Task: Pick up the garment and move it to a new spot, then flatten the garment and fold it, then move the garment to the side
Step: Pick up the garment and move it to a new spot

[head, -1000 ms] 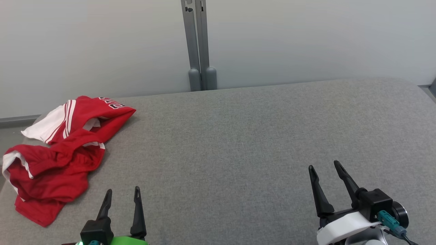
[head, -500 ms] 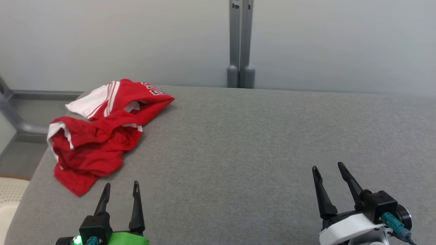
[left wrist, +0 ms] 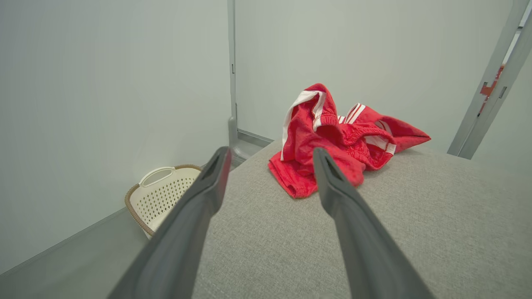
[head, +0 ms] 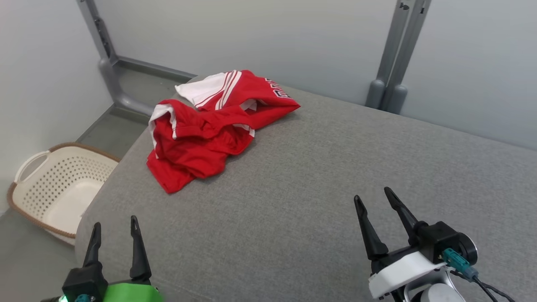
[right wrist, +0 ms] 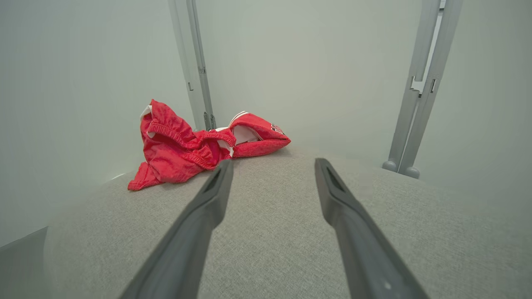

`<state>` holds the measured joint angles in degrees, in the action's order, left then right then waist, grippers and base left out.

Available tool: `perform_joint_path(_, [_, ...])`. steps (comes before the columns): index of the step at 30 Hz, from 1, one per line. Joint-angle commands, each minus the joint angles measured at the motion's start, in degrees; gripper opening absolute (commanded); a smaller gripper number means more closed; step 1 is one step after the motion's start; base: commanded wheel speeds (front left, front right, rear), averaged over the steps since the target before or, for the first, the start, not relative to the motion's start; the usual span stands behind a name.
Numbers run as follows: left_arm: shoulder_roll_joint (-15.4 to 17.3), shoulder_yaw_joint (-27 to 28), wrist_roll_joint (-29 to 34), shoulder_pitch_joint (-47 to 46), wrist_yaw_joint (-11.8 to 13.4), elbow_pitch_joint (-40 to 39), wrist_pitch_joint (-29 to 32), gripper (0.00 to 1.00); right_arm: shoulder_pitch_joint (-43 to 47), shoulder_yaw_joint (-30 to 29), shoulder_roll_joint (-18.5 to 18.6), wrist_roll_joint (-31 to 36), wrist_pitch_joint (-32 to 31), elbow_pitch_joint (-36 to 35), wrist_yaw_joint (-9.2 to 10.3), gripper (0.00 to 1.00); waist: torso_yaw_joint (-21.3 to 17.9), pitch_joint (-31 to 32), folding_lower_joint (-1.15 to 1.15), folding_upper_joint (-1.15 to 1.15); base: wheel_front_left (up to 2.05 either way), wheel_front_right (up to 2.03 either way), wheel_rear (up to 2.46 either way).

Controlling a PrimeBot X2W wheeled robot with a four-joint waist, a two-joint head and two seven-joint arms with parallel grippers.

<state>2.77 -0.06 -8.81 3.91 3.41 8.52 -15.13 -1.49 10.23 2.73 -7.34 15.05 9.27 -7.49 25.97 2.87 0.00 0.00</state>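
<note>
A: At the worktop's (head: 319,176) far left corner, the red garment (head: 214,130) lies crumpled (white stripes, and black lettering in the head view).
B: And the end effectors?
A: Left end effector (head: 115,221) and right end effector (head: 372,193) are both spread and empty, hovering by the near edge, well apart from the cloth.
B: What do the wrists add?
A: The left wrist view brings out the gathered waistband (left wrist: 357,131) and a basket (left wrist: 166,195) on the floor; the right one, a grey post (right wrist: 419,87) behind the worktop.
</note>
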Motion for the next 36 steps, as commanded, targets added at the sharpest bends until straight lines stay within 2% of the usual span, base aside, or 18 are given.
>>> perform_joint_path(1, [0.2,0.47,-0.73,0.95,0.73,-0.62,-0.04,1.0,-1.03,0.49,0.3,0.24,0.2,0.45,0.0,1.0,3.13,-2.46,0.0,0.0,0.0,0.0,0.0])
perform_joint_path(10, [0.21,1.78,-2.24,3.61,1.72,-2.31,-0.04,1.0,-2.12,1.44,0.28,0.84,0.2,1.38,0.0,1.0,3.47,-2.87,0.0,0.0,0.0,0.0,0.0])
perform_joint_path(14, [0.21,2.72,-2.33,3.87,1.19,-2.23,-0.04,1.0,-1.03,0.58,0.28,1.26,0.2,1.16,0.0,1.0,3.5,-2.82,0.0,0.0,0.0,0.0,0.0])
perform_joint_path(16, [0.43,3.68,-1.59,3.29,0.1,-1.75,-0.04,1.0,-0.34,-0.21,0.28,1.65,0.2,0.93,0.0,1.0,3.52,-2.8,0.0,0.0,0.0,0.0,0.0])
perform_joint_path(21, [4.98,5.7,1.56,-3.36,-3.64,-0.43,-0.05,1.0,1.71,-2.4,0.28,2.69,0.19,0.18,0.0,1.0,3.42,-2.63,0.0,0.0,0.0,0.0,0.0])
perform_joint_path(25, [9.68,3.9,4.48,-11.44,-6.76,2.35,-0.04,1.0,3.52,-3.57,0.26,3.49,0.2,-0.69,0.0,1.0,2.56,-2.8,0.0,0.0,0.0,0.0,0.0])
perform_joint_path(29, [13.63,1.89,4.9,-21.08,-9.0,7.51,0.63,1.0,2.75,-3.3,0.29,5.25,0.19,-1.55,0.0,1.0,-1.07,-5.09,0.0,0.0,0.0,0.0,0.0])
perform_joint_path(36, [17.92,-2.5,2.94,-34.46,-10.62,16.98,4.57,1.0,0.28,-2.75,0.29,8.06,0.19,-2.59,0.01,1.0,-7.55,-10.11,0.0,0.0,0.0,0.0,0.0])
